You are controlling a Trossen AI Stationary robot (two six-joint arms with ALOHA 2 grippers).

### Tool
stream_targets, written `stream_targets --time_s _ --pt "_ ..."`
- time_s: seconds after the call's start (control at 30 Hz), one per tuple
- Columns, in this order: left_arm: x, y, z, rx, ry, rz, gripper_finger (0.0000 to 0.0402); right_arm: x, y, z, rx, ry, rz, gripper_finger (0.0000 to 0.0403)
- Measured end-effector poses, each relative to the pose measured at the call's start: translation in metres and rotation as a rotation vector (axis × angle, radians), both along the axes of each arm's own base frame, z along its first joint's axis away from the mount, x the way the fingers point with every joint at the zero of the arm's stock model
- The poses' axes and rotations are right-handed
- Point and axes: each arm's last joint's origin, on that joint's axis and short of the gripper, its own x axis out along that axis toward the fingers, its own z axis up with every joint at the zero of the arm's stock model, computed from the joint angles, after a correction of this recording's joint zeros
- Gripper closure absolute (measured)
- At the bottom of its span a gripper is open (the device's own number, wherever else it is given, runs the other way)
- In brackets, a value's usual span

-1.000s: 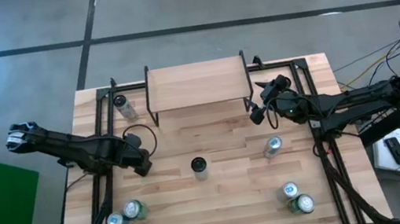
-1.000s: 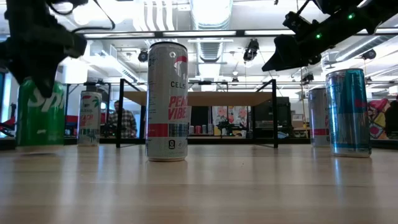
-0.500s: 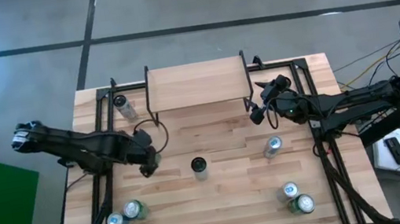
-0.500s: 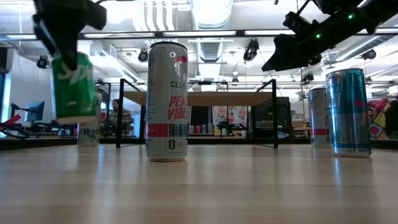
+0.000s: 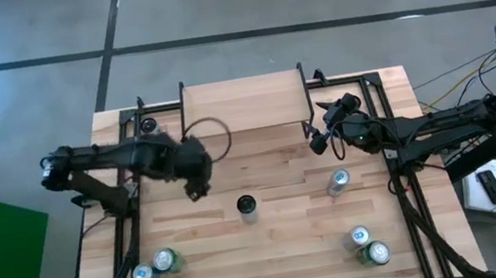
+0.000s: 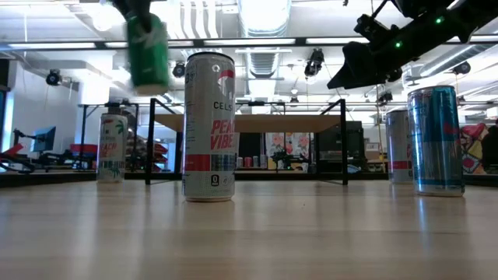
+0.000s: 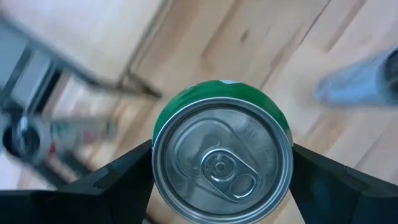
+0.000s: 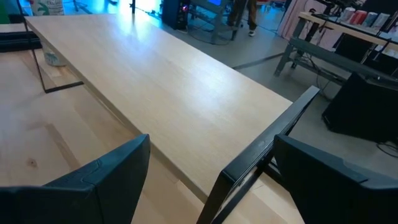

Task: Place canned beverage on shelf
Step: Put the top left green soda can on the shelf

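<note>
Gripping green can (image 7: 222, 160), left tool (image 7: 221, 168)

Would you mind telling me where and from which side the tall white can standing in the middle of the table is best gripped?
Grip the tall white can around its upper body, coming straight down from above. It stands upright and alone on the table, so nothing blocks either side. Its slim round wall suits a pincer closing across it, and a high hold leaves its base clear.
</note>
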Motion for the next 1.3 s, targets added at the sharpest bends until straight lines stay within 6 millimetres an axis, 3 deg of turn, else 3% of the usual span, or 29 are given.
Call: stream_targets --time_s 0.3,0.7,1.03,1.3 --pt "0.026 0.060 0.035 0.090 -0.025 -0.047 0.0099 -0.001 0.001 -0.005 0.029 0.051 0.030 0.0074" --pt "0.042 0.142 0.039 0.149 0.067 -0.103 0.0099 -0.001 0.001 -0.005 0.021 0.058 0.033 0.0074" --pt "0.028 0.206 0.028 0.100 0.133 -0.103 0.0099 -0.002 -0.004 -0.005 0.015 0.063 0.013 0.0074" --pt "0.009 0.236 0.026 0.080 0.133 -0.076 0.0099 -0.006 -0.020 -0.008 0.024 0.073 -0.060 0.0074"
